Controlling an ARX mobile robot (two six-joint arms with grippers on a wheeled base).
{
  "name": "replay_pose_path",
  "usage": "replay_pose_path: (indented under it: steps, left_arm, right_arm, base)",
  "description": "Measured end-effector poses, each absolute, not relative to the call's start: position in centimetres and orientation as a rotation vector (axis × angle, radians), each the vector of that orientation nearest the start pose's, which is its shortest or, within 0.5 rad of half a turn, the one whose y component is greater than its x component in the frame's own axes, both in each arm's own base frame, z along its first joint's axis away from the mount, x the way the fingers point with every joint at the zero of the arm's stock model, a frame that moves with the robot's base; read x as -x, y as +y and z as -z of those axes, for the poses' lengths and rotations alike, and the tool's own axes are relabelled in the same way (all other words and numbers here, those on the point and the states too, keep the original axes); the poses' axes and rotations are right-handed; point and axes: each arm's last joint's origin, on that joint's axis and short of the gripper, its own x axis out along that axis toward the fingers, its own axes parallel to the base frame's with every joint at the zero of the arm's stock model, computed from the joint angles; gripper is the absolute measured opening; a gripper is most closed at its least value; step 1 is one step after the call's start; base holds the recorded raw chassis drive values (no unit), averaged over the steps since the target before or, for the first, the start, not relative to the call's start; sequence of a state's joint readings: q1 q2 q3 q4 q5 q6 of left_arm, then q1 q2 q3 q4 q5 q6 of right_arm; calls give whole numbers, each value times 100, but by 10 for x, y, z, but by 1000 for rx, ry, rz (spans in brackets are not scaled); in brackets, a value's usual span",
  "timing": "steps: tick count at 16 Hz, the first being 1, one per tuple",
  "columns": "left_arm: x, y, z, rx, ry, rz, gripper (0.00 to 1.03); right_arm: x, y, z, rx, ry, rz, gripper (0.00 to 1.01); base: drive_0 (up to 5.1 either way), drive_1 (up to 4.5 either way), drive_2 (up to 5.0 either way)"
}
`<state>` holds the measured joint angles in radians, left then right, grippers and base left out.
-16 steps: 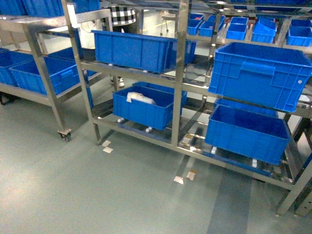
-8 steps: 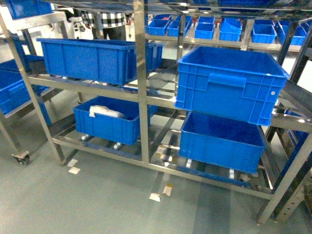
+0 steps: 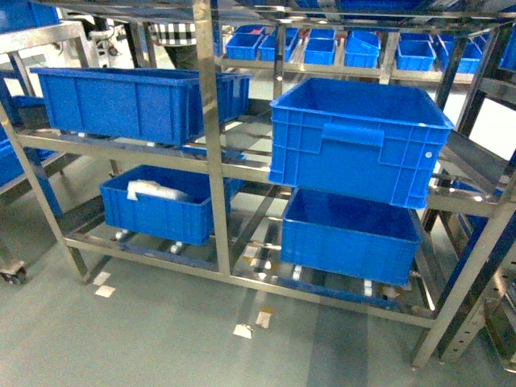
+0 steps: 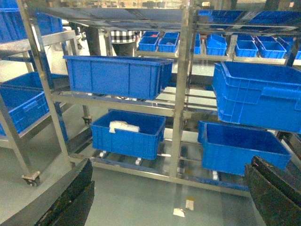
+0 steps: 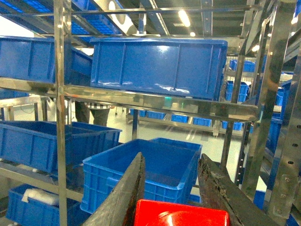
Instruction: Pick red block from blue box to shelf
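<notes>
The red block [image 5: 181, 214] sits between the two dark fingers of my right gripper [image 5: 171, 157], which is shut on it; only its top with the round stud shows at the bottom of the right wrist view. Straight ahead stands the shelf [image 3: 211, 161], a steel rack, whose rail [image 5: 155, 101] runs above the held block. My left gripper [image 4: 171, 188] hangs open over the floor in front of the shelf [image 4: 181, 94], with nothing between its fingers. Blue boxes are in view. Neither gripper shows in the head view.
Bright blue ribbed crates [image 3: 355, 137] fill the rack's tiers; one low crate [image 3: 157, 205] holds a white bag. Paper scraps [image 3: 242, 330] lie on the grey floor. A wheeled rack [image 4: 28, 117] stands at the left. A person in a checked shirt [image 4: 123, 36] is behind the shelf.
In the head view the shelf and crates have slid left and grown larger, so the camera has moved closer and to the right. The wheeled rack has almost left the view.
</notes>
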<state>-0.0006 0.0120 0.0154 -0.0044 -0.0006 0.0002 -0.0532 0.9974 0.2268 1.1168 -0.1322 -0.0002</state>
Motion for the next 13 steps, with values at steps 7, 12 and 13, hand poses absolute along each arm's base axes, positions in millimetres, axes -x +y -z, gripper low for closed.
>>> replay_pose_path:
  steps: [7, 12, 13]
  left_arm:
    - [-98, 0, -167, 0, 2, 3, 98]
    - [-98, 0, -167, 0, 1, 2, 98]
    - [-98, 0, -167, 0, 1, 2, 98]
  right_arm:
    - [-185, -6, -230, 32, -344, -78, 28]
    - [-185, -6, -230, 32, -344, -78, 28]
    - [-185, -6, -230, 32, -344, -78, 28]
  base:
    - [-149, 268, -566]
    - [-149, 268, -566]
    - [6, 409, -397]
